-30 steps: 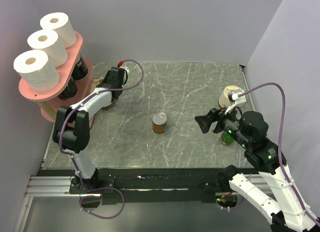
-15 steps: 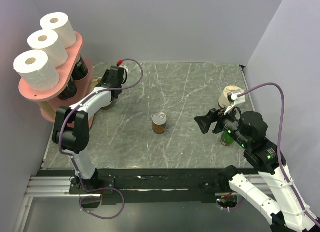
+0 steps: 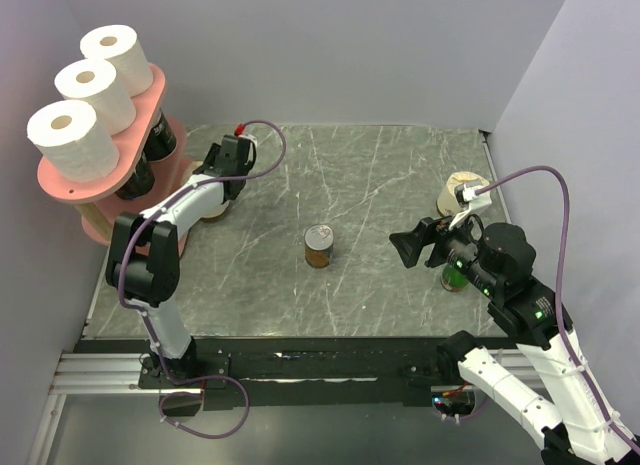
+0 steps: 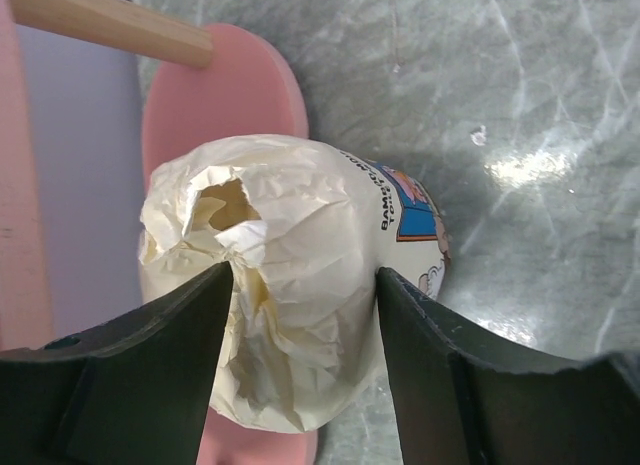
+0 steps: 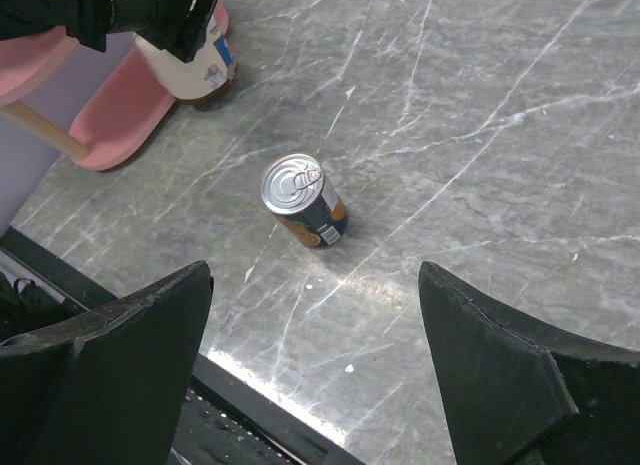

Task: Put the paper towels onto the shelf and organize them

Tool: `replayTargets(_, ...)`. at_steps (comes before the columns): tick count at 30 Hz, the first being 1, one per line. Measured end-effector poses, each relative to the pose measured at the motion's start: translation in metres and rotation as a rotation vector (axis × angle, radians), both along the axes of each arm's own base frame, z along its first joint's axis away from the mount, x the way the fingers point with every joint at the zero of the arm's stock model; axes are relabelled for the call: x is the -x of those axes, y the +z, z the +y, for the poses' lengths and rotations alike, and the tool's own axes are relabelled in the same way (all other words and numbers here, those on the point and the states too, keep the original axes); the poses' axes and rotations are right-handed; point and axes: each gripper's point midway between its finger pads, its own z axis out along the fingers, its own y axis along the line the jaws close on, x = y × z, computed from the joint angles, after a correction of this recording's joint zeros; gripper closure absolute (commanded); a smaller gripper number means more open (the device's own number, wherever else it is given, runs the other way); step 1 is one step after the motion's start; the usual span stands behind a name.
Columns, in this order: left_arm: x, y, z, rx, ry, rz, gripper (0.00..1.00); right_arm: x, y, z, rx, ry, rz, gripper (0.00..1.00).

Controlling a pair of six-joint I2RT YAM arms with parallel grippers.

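Closely, left gripper (image 4: 305,285) flanks cream roll (image 4: 310,210), grip unclear; shelf (image 3: 62,185) holds white rolls (image 3: 95,91).

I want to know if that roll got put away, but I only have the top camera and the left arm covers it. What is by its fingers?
Observer: On the left wrist view, a crinkled cream paper towel roll stands between the fingers of the left gripper.
Operator: Is it on the shelf?
Observer: The shelf's pink bottom board shows behind its edge, grey table beside it; I cannot tell whether it sits fully on.
Operator: Is the other gripper holding anything?
Observer: No. On the right wrist view, the right gripper is open and empty, facing a tin can with a pull-tab lid.
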Motion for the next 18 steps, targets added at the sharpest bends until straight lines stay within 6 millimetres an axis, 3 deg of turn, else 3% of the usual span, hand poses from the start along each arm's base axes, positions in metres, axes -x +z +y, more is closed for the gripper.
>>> replayTargets(12, 0.006, -0.022, -0.011, 0.067, -0.004, 0.049, 0.40, 0.001, 0.002, -0.001, -0.002, -0.001, -0.008, 0.09)
replayTargets(18, 0.013, -0.032, -0.017, 0.093, -0.016, 0.083, 0.51, 0.002, 0.002, -0.001, -0.002, 0.002, -0.007, 0.09)
